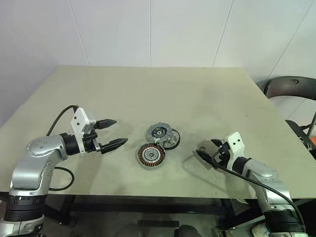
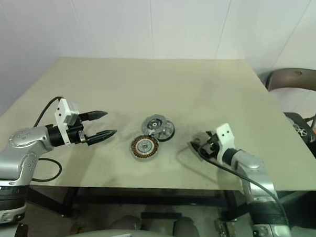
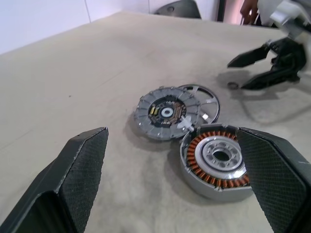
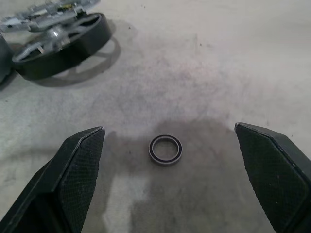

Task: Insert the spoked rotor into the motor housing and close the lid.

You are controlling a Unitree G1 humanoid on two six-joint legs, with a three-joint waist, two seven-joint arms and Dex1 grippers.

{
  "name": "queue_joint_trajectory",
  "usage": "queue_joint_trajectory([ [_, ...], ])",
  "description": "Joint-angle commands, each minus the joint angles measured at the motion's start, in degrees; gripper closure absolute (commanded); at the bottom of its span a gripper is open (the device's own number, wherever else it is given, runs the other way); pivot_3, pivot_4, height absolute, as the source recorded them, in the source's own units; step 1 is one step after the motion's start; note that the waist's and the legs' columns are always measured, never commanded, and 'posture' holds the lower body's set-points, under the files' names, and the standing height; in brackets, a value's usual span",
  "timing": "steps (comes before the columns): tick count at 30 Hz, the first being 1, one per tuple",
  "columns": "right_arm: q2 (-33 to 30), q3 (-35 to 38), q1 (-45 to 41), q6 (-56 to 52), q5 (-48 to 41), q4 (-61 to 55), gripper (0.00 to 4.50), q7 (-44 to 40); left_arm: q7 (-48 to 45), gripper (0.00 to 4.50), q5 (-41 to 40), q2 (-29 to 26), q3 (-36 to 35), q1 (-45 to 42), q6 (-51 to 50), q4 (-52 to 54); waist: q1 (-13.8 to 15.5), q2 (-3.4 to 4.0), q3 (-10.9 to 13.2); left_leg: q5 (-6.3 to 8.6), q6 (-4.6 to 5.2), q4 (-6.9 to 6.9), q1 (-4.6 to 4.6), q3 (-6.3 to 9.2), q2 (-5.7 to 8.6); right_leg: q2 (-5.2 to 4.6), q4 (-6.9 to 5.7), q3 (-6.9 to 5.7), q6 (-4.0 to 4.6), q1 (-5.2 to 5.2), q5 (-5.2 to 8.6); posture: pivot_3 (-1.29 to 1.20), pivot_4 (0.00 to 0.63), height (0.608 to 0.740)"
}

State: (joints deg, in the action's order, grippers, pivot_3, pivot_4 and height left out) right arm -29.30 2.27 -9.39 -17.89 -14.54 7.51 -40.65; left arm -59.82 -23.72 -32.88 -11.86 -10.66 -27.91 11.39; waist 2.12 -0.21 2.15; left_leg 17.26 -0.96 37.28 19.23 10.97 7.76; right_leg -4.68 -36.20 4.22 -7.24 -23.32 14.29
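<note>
Lid (image 2: pixel 155 123) leans on spoked rotor (image 2: pixel 167 130), motor housing (image 2: pixel 144 147) just beside.

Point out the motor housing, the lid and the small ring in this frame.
motor housing (image 3: pixel 217 162): left wrist view, on the pale central hub.
lid (image 3: pixel 164 112): left wrist view, on its dark centre.
small ring (image 4: pixel 165 149): right wrist view, on the ring lying flat on the table.
</note>
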Motion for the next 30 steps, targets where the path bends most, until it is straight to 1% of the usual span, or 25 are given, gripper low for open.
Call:
queue_joint_trajectory([
  [1,0.9,-0.3,-2.0,2.5,0.7,1.1,0.00,-0.1,-0.2,0.04,-4.3,-1.0,-0.7,-1.0,-2.1,0.7,0.0,0.01,0.0,0.00,-0.01,-0.01,-0.01,-0.01,-0.05,0.05,0.00,0.01,0.03,-0.01,-0.02,0.00,0.000,0.740],
  [5,1.2,-0.6,-2.2,2.9,1.3,2.5,0.00,-0.3,-0.8,0.04,-5.7,-2.8,-0.2,-0.3,-3.0,1.0,0.0,0.01,0.0,-0.01,-0.03,-0.02,-0.02,-0.02,-0.12,0.13,0.00,0.01,0.07,-0.01,-0.05,0.00,0.000,0.740],
  [8,1.1,-0.7,-2.3,2.2,1.2,3.4,0.57,-0.3,-1.0,0.00,-6.0,-3.6,0.4,1.2,-2.7,1.5,-0.1,0.03,0.0,-0.01,-0.04,-0.04,-0.06,-0.07,-0.12,0.13,0.00,0.05,0.08,-0.01,-0.05,0.00,0.000,0.740],
  [13,1.2,-0.7,-2.3,2.1,1.3,4.3,2.26,-0.5,-1.2,0.00,-6.1,-4.2,1.1,2.7,-1.7,1.8,0.0,0.02,0.0,-0.01,-0.04,-0.06,-0.09,-0.10,-0.14,0.15,0.00,0.08,0.09,0.01,-0.06,0.00,0.000,0.740],
  [17,1.3,-0.7,-2.4,2.0,1.0,4.2,3.72,-1.0,-2.4,0.00,-5.8,-5.1,2.0,4.0,-0.5,1.6,0.0,0.02,0.0,-0.01,-0.04,-0.06,-0.10,-0.11,-0.17,0.18,0.00,0.08,0.10,0.02,-0.06,0.00,0.000,0.740],
  [18,1.3,-0.7,-2.4,2.0,0.9,4.1,3.85,-1.1,-2.7,0.00,-5.9,-5.3,2.1,4.3,-0.2,1.5,0.0,0.02,0.0,-0.01,-0.04,-0.05,-0.10,-0.12,-0.17,0.18,0.01,0.09,0.10,0.03,-0.06,0.00,0.000,0.740],
  [21,1.1,-0.4,-2.4,1.4,-0.1,2.8,3.85,-2.4,-5.5,0.00,-5.8,-6.5,2.7,6.0,1.1,0.8,0.0,0.03,0.0,-0.01,-0.04,-0.06,-0.12,-0.13,-0.17,0.18,0.01,0.09,0.10,0.04,-0.06,0.00,0.000,0.740],
  [25,0.2,-0.6,-2.7,0.1,-2.2,-0.7,3.85,-5.6,-6.8,0.00,-3.5,-7.4,2.9,7.2,5.7,-1.7,0.1,0.04,0.0,-0.01,-0.04,-0.09,-0.12,-0.15,-0.20,0.19,0.02,0.11,0.11,0.01,-0.06,0.00,0.000,0.740],
  [30,-1.1,-2.2,-4.4,-5.4,-5.4,-7.4,3.85,-10.3,-8.5,0.00,-3.4,-8.0,3.9,8.1,7.8,-3.7,0.1,0.06,0.0,-0.01,-0.03,-0.08,-0.11,-0.16,-0.21,0.20,0.05,0.11,0.11,0.02,-0.07,0.00,0.000,0.740],
])
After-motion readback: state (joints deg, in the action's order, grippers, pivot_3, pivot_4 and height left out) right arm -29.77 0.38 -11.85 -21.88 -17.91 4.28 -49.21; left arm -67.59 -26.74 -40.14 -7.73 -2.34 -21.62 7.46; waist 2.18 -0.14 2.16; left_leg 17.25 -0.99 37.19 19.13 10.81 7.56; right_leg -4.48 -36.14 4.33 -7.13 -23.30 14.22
